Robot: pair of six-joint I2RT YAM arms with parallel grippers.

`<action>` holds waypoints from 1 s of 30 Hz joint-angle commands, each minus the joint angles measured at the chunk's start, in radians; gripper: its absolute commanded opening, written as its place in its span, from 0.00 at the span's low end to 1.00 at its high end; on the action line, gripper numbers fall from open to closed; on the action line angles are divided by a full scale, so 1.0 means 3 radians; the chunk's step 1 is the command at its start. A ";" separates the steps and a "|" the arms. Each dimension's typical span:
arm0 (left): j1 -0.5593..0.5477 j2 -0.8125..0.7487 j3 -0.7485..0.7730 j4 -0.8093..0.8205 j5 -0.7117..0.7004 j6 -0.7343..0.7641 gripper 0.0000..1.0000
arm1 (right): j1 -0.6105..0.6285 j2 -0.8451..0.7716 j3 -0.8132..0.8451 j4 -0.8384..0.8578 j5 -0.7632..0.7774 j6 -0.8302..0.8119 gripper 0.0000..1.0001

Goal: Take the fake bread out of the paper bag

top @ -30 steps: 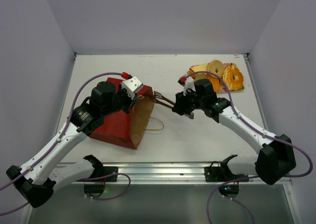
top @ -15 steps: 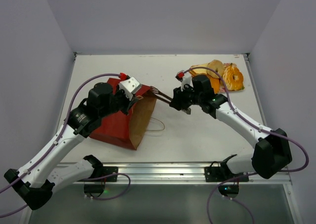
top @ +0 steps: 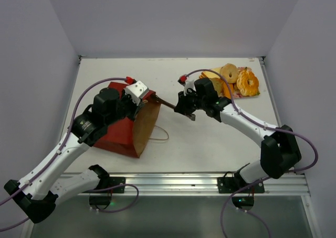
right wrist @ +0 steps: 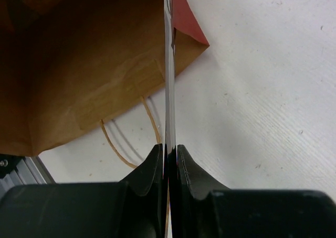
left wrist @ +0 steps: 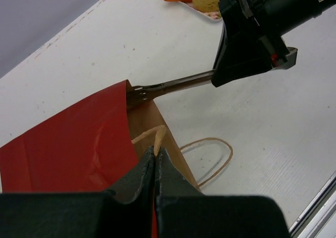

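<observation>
Red paper bag [top: 118,130] lies on its side at the left of the desk [top: 210,138]. The left claw [top: 143,98] is clenched on the upper tan handle at its mouth and props it open. The right claw [top: 181,107] is clamped on a thin metal utensil [top: 165,103] whose tip sits at that mouth.

The risk from here appears to lie at the rim. If the utensil's tip catches the paper edge, it could tear the lip or shove the whole bag along the desk. That could pull the thin handle out of the left claw's pinch and let the mouth fall flat. The other tan loop handle [left wrist: 215,154] lies loose just below the opening and could snag on the way out.

From above, both arms show, with fake bread pieces [top: 239,79] heaped at the far right, well apart from the bag. Some of the bag's inside shows.

The left wrist view shows the left claw [left wrist: 156,157] nipping the tan handle and the utensil [left wrist: 173,85] meeting the top corner of the red panel [left wrist: 68,143].

The right wrist view looks past the right claw [right wrist: 169,154] into the brown interior [right wrist: 79,65]. The inside is dim toward the back, and no bread can be made out in it.
</observation>
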 commanded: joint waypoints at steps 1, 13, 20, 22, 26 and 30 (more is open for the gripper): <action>-0.0002 -0.0010 -0.0017 0.0063 -0.0185 -0.0063 0.00 | 0.0022 -0.0096 -0.0048 0.0296 0.0247 0.0182 0.00; 0.0417 0.0430 0.0044 0.0114 -0.0375 -0.0180 0.00 | 0.0022 -0.0719 -0.0672 0.0628 0.1106 0.0611 0.00; 0.0617 0.0573 0.0044 0.0313 -0.0573 -0.0318 0.00 | 0.0216 -0.1134 -0.1250 0.0956 0.1326 0.0888 0.00; 0.0617 0.0609 0.0049 0.0400 -0.0726 -0.0318 0.00 | 0.0370 -0.1129 -0.1260 0.0936 0.1413 0.0888 0.00; 0.0622 0.0650 0.0090 0.0528 -0.0885 -0.0421 0.00 | 0.0636 -0.1042 -0.1158 0.0869 0.1561 0.0878 0.00; 0.0622 0.0732 0.0166 0.0569 -0.1008 -0.0410 0.00 | 0.0753 -0.1001 -0.1143 0.0889 0.1669 0.0893 0.00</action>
